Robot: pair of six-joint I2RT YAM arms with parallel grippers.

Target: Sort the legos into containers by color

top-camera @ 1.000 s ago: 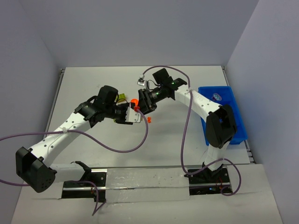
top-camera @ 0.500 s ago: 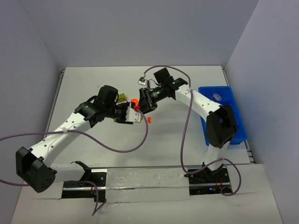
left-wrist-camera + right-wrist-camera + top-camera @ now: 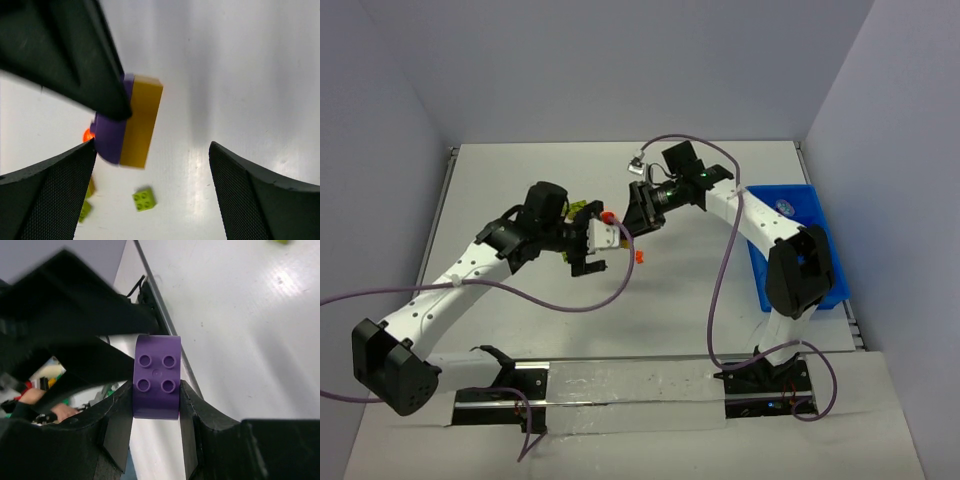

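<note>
right end effector (image 3: 156, 402) gripping one purple brick (image 3: 156, 375) with one yellow brick (image 3: 142, 120) stuck on, left end effector (image 3: 152, 150) just gaping wide, one blue tray (image 3: 780, 189) sitting far right

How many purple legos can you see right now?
1. The purple brick sits clamped in the right tool, a yellow brick stuck against it. More may hide behind the arms.

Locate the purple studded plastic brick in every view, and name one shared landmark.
Top external: not discernible; look at the right claw, mid-table.
Left wrist: purple studded plastic brick left of centre, stuck to a yellow plastic brick.
Right wrist: dead centre, between the claw's fingers.
Shared landmark: the right claw, clamping it in both wrist views.
</note>
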